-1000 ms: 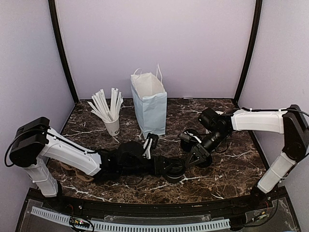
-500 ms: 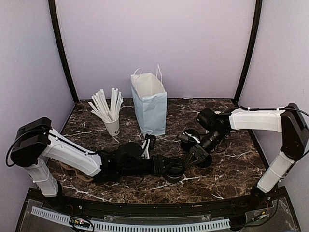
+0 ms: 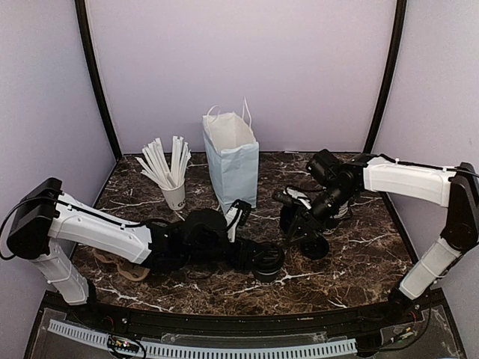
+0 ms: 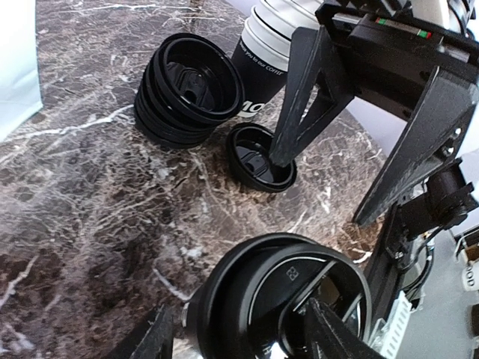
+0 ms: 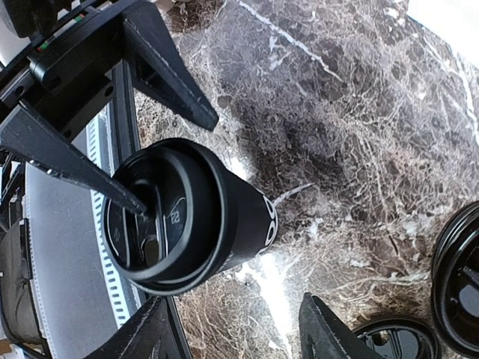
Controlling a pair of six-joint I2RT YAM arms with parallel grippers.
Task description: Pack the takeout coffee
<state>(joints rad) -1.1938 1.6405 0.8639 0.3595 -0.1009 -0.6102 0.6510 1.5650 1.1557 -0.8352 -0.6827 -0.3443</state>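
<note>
The takeout coffee (image 4: 277,299) stands on the desk (image 3: 352,254), unpacked. The left pincer (image 5: 178,164) straddles it, fingers apart. The right pincer (image 4: 318,191) gapes empty, and the paper bag (image 3: 233,161) waits.

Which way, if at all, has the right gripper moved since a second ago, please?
Yes: the right gripper has moved rearward, closer to the paper bag.

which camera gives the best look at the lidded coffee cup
The right wrist view: the coffee cup sits mid-frame, lid and side wall both showing. The left wrist view shows mostly its lid, cropped at the bottom edge. The top view shows it small and dark.
</note>
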